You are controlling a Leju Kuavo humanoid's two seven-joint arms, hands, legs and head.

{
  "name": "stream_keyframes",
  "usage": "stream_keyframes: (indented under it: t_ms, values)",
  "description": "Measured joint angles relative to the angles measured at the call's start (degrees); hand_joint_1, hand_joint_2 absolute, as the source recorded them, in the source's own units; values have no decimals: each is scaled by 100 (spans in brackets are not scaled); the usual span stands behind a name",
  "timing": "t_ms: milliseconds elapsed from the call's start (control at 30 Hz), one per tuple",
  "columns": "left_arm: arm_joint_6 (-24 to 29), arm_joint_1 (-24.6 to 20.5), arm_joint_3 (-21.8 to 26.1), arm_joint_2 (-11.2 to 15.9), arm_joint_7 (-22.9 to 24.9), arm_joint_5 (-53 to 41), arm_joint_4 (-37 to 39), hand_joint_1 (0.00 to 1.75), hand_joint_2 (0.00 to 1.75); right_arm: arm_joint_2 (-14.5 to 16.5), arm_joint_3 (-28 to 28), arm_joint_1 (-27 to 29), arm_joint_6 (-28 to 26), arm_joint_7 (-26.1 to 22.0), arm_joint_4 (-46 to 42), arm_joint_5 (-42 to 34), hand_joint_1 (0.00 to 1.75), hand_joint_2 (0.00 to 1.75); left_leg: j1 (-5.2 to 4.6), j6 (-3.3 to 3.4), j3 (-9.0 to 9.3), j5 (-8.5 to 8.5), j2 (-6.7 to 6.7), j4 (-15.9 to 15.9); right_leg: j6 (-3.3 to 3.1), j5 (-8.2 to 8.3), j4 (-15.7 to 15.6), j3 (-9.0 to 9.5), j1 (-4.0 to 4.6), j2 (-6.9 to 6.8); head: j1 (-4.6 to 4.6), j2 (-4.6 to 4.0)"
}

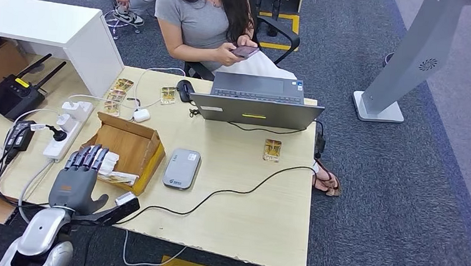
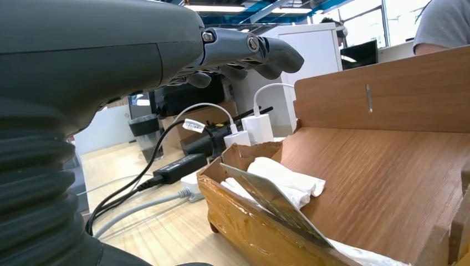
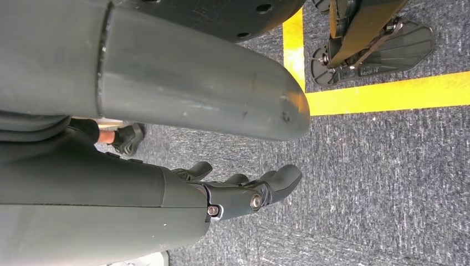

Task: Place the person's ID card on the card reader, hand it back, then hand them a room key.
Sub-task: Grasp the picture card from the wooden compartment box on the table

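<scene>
Left hand (image 1: pixel 79 178), empty with fingers spread, hovers over my cardboard box (image 1: pixel 133 146) of key cards, nine o'clock of the card reader (image 1: pixel 181 168), ready to pick.

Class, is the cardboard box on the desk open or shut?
Open: the box has its flap raised, and white packets and a card show inside it.

— How many cards lie on the table (image 1: pixel 258 216)?
— Five: three stacked far left (image 1: pixel 116 95), one by the mouse (image 1: pixel 168 95), one right of the reader (image 1: pixel 272 150).
— And the rest?
— One card reader (image 1: pixel 181 168), one laptop (image 1: pixel 257 101), one cardboard box (image 1: pixel 133 146).
</scene>
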Motion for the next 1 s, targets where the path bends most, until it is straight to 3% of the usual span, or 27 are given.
stream_keyframes:
  t_ms: [333,467,1000]
  values:
    - [-6,-11,2,-4,-9,27,76,0,175,0,1,0,4,0,0,16,0,0,0,0,0,0,0,0,0,0,0,0,0,0,-1,0]
    - [-3,-13,2,-7,-22,27,96,175,175,0,5,0,22,-1,0,27,0,0,0,0,0,0,0,0,0,0,0,0,0,1,0,-1]
    - [55,-66,2,-9,-208,182,105,175,175,0,9,0,62,-51,0,51,0,0,0,0,1,0,1,0,0,0,0,0,0,0,-1,0]
